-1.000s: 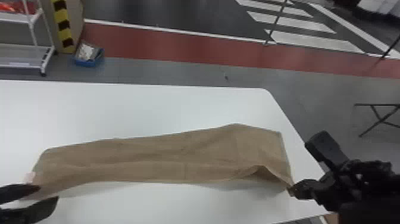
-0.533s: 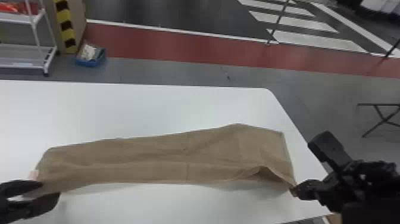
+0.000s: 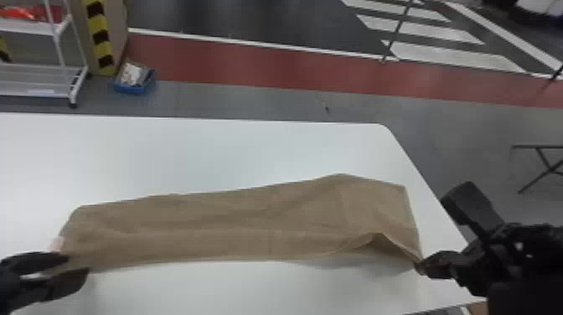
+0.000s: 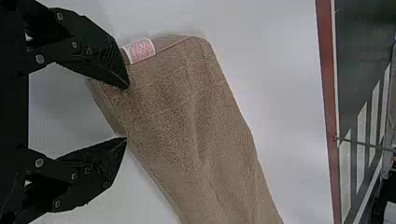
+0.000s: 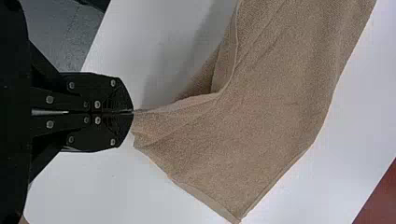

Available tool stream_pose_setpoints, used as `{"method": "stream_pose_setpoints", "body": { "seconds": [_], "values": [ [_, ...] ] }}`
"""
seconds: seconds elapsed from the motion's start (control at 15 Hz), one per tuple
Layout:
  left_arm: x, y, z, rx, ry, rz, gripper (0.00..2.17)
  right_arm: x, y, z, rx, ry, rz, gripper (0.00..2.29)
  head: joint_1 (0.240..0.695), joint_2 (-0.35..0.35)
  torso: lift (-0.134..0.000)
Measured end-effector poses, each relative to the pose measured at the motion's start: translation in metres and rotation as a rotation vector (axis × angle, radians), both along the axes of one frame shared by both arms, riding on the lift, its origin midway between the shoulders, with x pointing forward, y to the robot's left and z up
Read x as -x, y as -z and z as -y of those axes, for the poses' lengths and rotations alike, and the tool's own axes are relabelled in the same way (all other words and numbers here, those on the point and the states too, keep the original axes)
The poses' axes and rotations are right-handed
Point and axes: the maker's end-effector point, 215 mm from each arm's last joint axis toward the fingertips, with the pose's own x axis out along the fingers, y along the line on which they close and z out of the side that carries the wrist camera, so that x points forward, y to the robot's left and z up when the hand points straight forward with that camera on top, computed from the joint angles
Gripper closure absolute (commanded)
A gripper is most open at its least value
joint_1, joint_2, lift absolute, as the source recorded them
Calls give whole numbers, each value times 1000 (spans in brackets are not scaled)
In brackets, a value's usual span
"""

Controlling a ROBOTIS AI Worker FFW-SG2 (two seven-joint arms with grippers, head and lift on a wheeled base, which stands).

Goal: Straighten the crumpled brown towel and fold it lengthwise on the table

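Observation:
My left gripper (image 3: 77, 270) is at the towel's left end in the head view. In the left wrist view that gripper (image 4: 127, 112) stands open, its fingers on either side of the corner near a white and pink label (image 4: 139, 50). The brown towel (image 3: 251, 222) lies as a long strip across the white table, with shallow creases. At its near right corner my right gripper (image 3: 421, 266) is shut on the cloth, which rises in a small raised fold beside it. In the right wrist view the towel (image 5: 261, 121) runs out from the closed right gripper (image 5: 132, 112).
The white table (image 3: 209, 151) has bare surface behind and in front of the towel; its right edge runs close to the right gripper. Beyond it on the floor are a blue bin (image 3: 133, 86), a white rack (image 3: 37, 79) and a dark folding stand (image 3: 540, 167).
At the left end, the left gripper's fingers have shifted slightly, now overlapping the towel's corner more. The right gripper and most of the towel look nearly unchanged.

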Motion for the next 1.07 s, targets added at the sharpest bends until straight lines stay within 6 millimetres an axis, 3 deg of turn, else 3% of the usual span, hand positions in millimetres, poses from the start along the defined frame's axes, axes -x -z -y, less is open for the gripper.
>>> {"method": "stream_pose_setpoints", "body": {
  "seconds": [0.27,0.53,0.87,1.07],
  "values": [
    [-4,-5,-11,-18,-25,11,1366,-2,-1,1,0,3,4,1146,695,-249,-124],
    [-5,-16,-14,10,-7,20,1369,-3,-3,3,3,9,10,1150,695,-246,-124],
    [-7,-70,-38,52,-47,102,1369,-17,-25,24,36,56,90,1210,695,-236,-124],
    [-24,-107,-53,95,-126,158,1369,-41,-47,38,41,116,192,1214,695,-227,-124]
  ]
}}
